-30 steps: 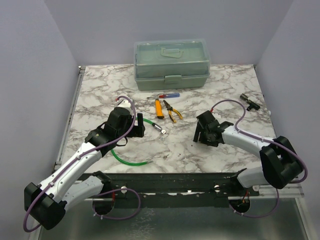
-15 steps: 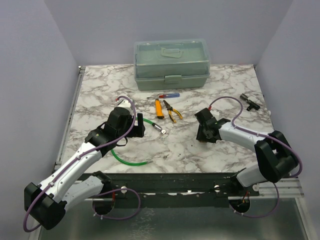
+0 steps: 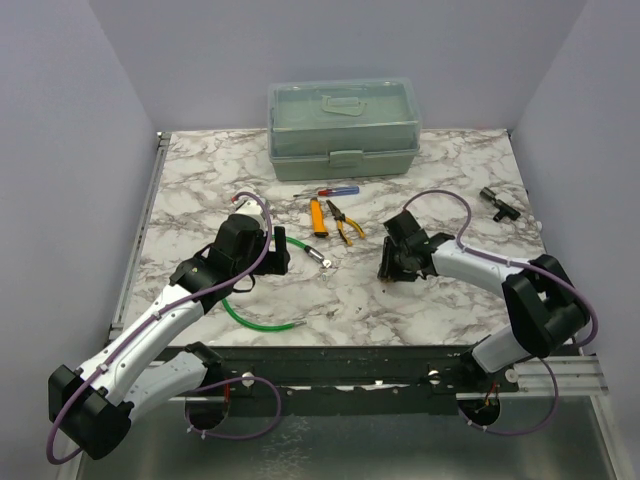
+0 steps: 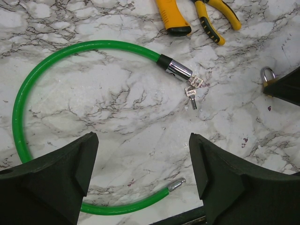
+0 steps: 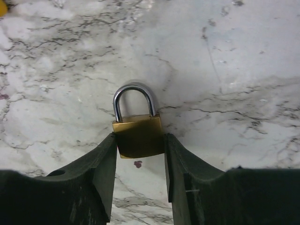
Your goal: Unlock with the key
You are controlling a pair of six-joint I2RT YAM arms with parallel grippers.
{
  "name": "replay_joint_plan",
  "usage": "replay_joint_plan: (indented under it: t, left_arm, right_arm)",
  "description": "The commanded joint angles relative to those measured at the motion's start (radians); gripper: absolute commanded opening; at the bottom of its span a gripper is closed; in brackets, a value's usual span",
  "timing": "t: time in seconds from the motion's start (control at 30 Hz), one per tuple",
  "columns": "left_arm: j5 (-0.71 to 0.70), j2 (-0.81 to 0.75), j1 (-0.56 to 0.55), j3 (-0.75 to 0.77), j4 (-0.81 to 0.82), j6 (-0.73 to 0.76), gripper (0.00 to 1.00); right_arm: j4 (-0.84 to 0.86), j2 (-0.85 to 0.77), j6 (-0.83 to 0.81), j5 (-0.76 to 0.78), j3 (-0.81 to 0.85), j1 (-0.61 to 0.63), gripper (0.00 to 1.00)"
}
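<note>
A brass padlock [image 5: 138, 136] with a steel shackle lies flat on the marble table, and my right gripper [image 5: 139, 141] is shut on its body, one finger on each side. In the top view the right gripper [image 3: 388, 266] sits right of centre. Small silver keys [image 4: 191, 93] hang at the metal head of a green cable lock [image 4: 28, 84], whose free end [image 4: 176, 184] lies apart from the head. My left gripper [image 4: 143, 138] hovers open over the cable with nothing between its fingers. The padlock [image 4: 268, 77] also shows at the right edge of the left wrist view.
A green toolbox [image 3: 343, 125] stands shut at the back. A screwdriver [image 3: 328, 191], a yellow knife [image 3: 318, 216] and yellow pliers [image 3: 345, 222] lie in front of it. A small black part [image 3: 497, 203] lies at the far right.
My right gripper has slid left across the table and its fingers have closed onto the padlock. The left arm has stayed where it was.
</note>
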Motion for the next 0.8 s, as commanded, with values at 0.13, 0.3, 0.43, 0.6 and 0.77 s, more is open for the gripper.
replay_joint_plan:
  t: [0.13,0.3,0.43,0.6,0.77]
  left_arm:
    - [0.034,0.007,-0.001,0.0,0.007,0.013,0.83]
    - [0.086,0.014,-0.002,-0.009,0.021,0.008,0.8]
    - [0.126,0.042,-0.009,-0.012,0.038,-0.033,0.78]
    - [0.093,0.071,-0.097,-0.017,0.039,-0.1,0.78]
    - [0.026,0.071,-0.241,-0.073,0.087,-0.103,0.72]
  right_arm:
    - [0.052,0.072,0.016,-0.126,0.052,0.033,0.17]
    - [0.066,0.062,0.021,-0.157,0.052,0.035,0.47]
    - [0.041,0.027,0.025,-0.16,0.061,0.035,0.63]
    - [0.011,-0.053,0.039,-0.158,0.056,0.035,0.81]
    - [-0.033,-0.179,0.078,-0.109,0.026,0.035,0.84]
